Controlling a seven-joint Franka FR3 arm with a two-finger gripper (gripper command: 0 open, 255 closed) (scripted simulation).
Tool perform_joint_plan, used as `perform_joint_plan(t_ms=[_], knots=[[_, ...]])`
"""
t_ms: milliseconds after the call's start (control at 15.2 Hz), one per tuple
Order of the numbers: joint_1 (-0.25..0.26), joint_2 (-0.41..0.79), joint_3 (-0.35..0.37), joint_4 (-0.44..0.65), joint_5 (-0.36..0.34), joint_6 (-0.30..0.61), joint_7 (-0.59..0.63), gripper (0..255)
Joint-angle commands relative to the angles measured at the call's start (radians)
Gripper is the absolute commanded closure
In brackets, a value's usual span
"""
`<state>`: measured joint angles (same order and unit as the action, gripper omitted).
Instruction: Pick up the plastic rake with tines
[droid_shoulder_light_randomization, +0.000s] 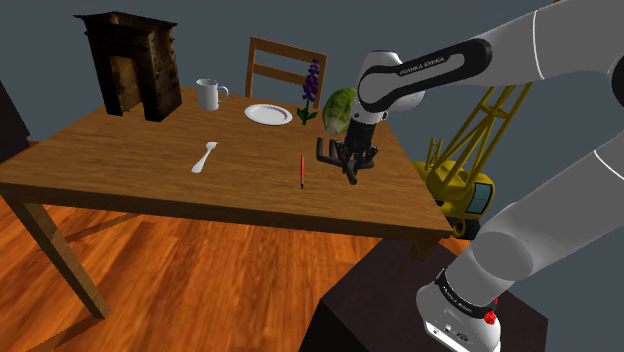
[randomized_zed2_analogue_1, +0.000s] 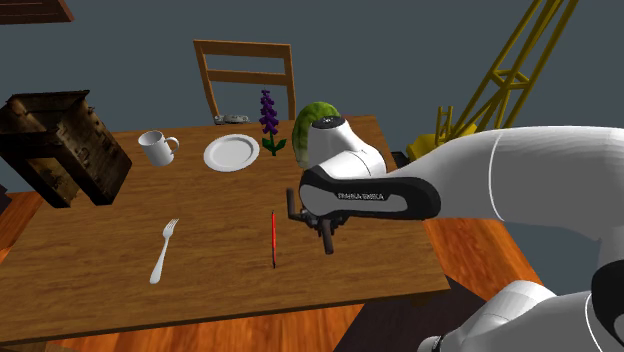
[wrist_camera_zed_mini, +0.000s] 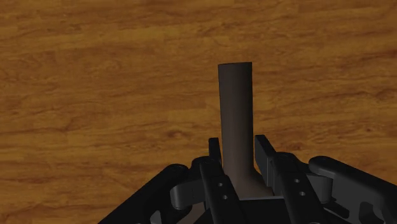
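The rake is a dark, plain-coloured tool with a round handle (wrist_camera_zed_mini: 235, 114) and a short cross-bar head (droid_shoulder_light_randomization: 323, 151). My gripper (droid_shoulder_light_randomization: 350, 160) is shut on it, over the wooden table (droid_shoulder_light_randomization: 120, 170) toward the shoulder view's right side. In the wrist view the two fingers (wrist_camera_zed_mini: 215, 153) clasp the handle near its base, and the handle sticks out past my gripper (wrist_camera_zed_mini: 238, 153) over the wood grain. From the second exterior view the rake (randomized_zed2_analogue_1: 325, 240) hangs under the hand (randomized_zed2_analogue_1: 318, 222), with its head (randomized_zed2_analogue_1: 293, 205) pointing toward that view's left.
A thin red stick (droid_shoulder_light_randomization: 302, 171) lies just beside the rake. Also on the table are a white fork (droid_shoulder_light_randomization: 204, 157), plate (droid_shoulder_light_randomization: 268, 114), mug (droid_shoulder_light_randomization: 208, 94), purple flower (droid_shoulder_light_randomization: 311, 92), watermelon (droid_shoulder_light_randomization: 339, 110) and a dark wooden cabinet (droid_shoulder_light_randomization: 130, 62). A chair (droid_shoulder_light_randomization: 285, 65) stands behind; a yellow toy crane (droid_shoulder_light_randomization: 470, 170) stands beyond the table's end.
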<state>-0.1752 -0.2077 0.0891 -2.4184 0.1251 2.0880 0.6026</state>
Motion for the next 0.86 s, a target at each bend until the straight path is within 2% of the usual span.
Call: perform_joint_plan(t_ms=[0,660,792], knots=[[0.000,-0.015,-0.001,0.016,-0.001,-0.031,0.002,255],[-0.002,-0.070,-0.005,0.103,-0.006,-0.172,0.012,255],[-0.002,-0.071,-0.005,0.104,-0.006,-0.174,0.012,255]])
